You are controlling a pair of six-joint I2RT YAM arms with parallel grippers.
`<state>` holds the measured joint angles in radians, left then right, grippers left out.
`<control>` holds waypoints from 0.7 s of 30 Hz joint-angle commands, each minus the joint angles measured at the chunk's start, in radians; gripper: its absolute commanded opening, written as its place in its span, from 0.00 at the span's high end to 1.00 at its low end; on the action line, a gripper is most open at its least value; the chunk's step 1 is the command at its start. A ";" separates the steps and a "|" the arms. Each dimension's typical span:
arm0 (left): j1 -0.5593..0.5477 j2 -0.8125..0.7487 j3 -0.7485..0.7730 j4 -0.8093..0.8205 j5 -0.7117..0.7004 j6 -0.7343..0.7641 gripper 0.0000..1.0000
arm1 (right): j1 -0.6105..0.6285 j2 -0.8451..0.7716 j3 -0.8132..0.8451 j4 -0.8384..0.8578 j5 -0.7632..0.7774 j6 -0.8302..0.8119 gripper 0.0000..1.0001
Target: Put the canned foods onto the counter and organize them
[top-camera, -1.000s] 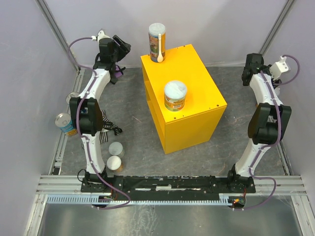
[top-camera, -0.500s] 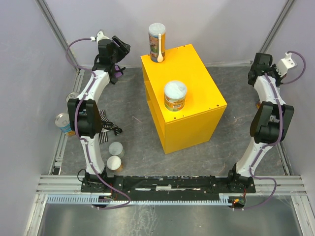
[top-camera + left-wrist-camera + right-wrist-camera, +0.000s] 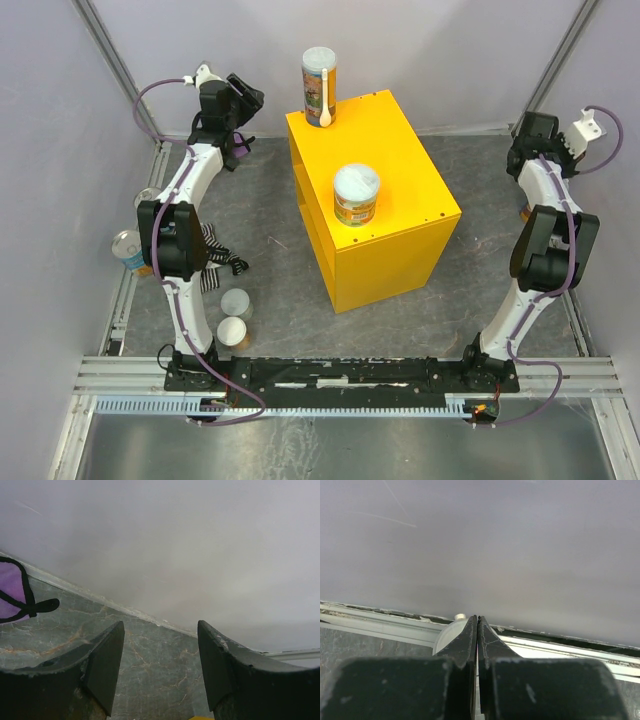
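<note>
Right gripper: jaws now pressed together with nothing between them; a second ago they stood apart. The arm has also swung outward, toward the right wall
Lid: pale and round, just past the right fingertips, low by the wall rail, not gripped (probably it belongs to the orange can that peeks out beside the right arm in the top view)
Left gripper: jaws apart and empty, aimed at the floor and back wall near the purple cloth; it has hardly moved
Counter: unchanged, carrying a tube at its far corner and a tub near the front-left corner of its top
Floor: a tin by the left wall and two pale-lidded tubs near the left base, by the striped cloth, all where they were
Meaning: the closing caught nothing, so no can is on its way. I judge the right jaws must part again and come around that can before any lift, and most cans are not yet on the counter
</note>
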<state>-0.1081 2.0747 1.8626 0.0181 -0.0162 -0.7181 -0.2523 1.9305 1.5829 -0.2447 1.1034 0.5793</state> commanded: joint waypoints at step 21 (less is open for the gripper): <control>0.035 -0.073 -0.054 0.120 0.017 -0.009 0.33 | -0.061 -0.096 -0.185 0.350 -0.309 -0.215 0.99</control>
<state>-0.0868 2.0697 1.8309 0.0662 -0.0147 -0.7185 -0.3157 1.9190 1.5002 -0.0948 0.8574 0.4236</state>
